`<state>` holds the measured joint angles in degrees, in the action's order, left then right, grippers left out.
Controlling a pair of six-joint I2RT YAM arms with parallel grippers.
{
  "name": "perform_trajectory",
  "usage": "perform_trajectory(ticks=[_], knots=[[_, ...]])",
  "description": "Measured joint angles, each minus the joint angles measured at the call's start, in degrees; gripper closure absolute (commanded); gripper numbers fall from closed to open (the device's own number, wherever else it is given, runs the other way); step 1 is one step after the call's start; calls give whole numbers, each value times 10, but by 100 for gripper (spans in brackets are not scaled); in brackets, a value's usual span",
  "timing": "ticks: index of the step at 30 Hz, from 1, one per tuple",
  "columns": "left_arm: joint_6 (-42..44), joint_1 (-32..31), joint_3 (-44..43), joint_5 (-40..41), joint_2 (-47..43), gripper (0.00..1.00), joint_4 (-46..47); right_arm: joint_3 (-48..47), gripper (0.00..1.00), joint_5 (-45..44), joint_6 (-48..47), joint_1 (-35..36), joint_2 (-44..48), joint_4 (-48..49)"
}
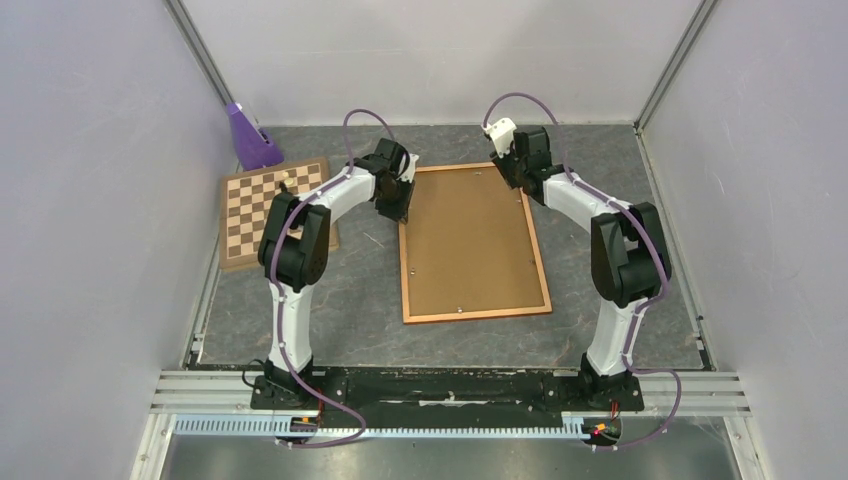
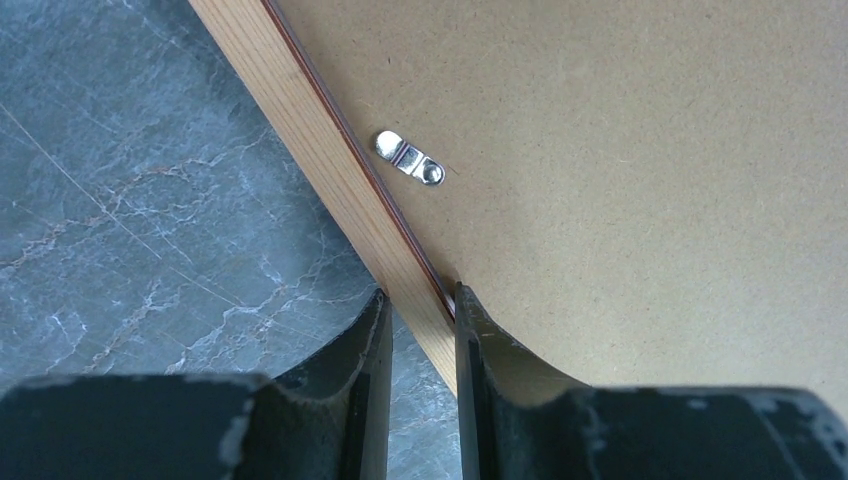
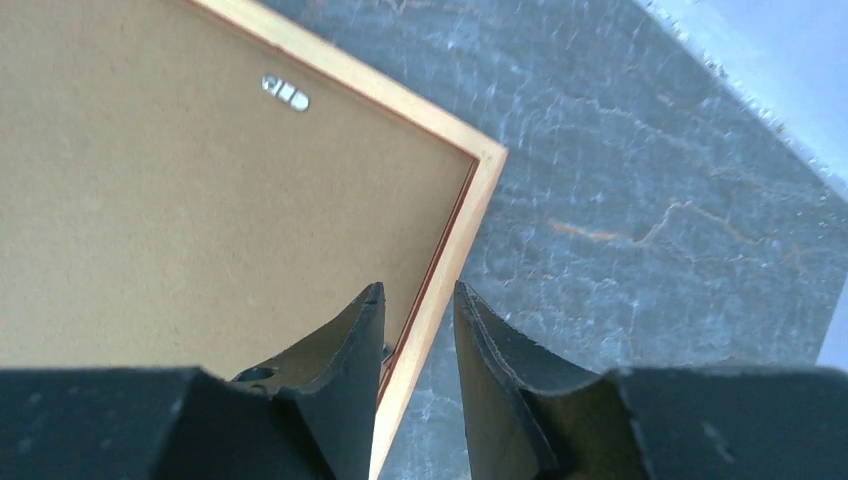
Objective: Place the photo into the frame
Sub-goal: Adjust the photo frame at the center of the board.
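The frame [image 1: 475, 314] lies flat on the table, back side up, with a plain brown backing panel [image 1: 470, 240] filling it. The photo is hidden. My left gripper [image 1: 397, 208] is at the frame's left rail near the far corner. In the left wrist view it [image 2: 420, 295] is shut across the light wood rail [image 2: 320, 150], one finger on the outside and one on the panel side. My right gripper [image 1: 515, 176] is at the right rail near the far corner. It [image 3: 418, 290] is open in the air above that rail [image 3: 470, 200].
A checkered chessboard [image 1: 260, 205] lies left of the frame, partly under the left arm. A purple object [image 1: 250, 140] stands in the far left corner. Metal turn clips [image 2: 410, 158] [image 3: 285, 93] sit on the panel near the rails. White walls enclose the table.
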<state>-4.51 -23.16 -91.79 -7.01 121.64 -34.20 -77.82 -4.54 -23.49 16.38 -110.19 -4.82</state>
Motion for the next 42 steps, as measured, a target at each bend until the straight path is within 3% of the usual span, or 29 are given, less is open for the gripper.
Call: perform_trajectory(ticks=[17,42], knots=[[111,-37,-11,13,3,98,-15,-45,63,54,-1,0,-49,6],[115,-38,-20,13,7,98,-25,7,65,62,-46,0,-77,39]])
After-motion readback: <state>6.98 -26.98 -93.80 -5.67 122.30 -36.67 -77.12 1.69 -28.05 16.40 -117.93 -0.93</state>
